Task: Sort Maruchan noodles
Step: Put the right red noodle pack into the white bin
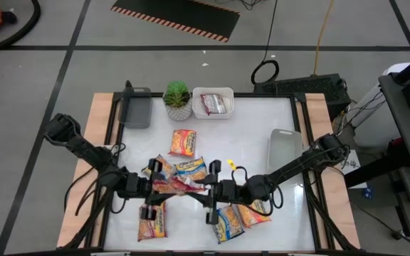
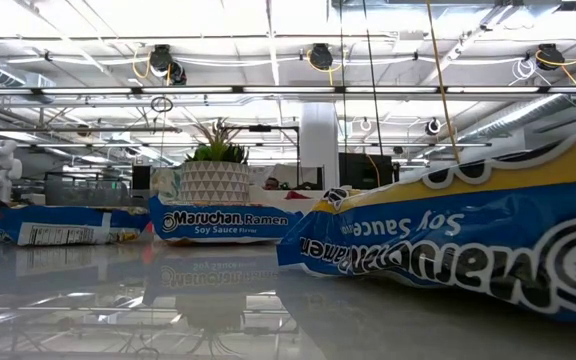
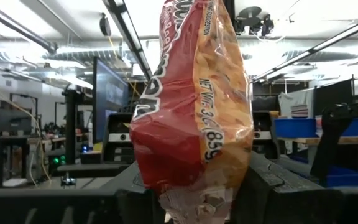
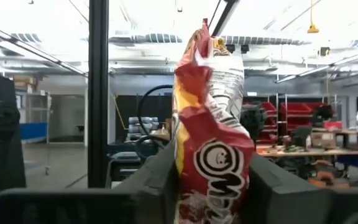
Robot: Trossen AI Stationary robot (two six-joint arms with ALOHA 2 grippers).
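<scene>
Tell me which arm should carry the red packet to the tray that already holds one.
Right, probably. Both the left gripper and the right gripper clamp the red packet, but the white tray holding another lies closer to the right one.

We found the red packet [image 3: 191, 118] red and yellow-orange with white lettering, its back panel white in the right wrist view. The blue-trimmed packets [image 2: 230, 222] showed white lettering on blue over yellow. We noted the potted plant [image 1: 177, 94] green in a white pot with a triangle pattern. The left tray [image 1: 135, 108] was grey, the right tray [image 1: 284, 146] also grey, both arms dark.
</scene>
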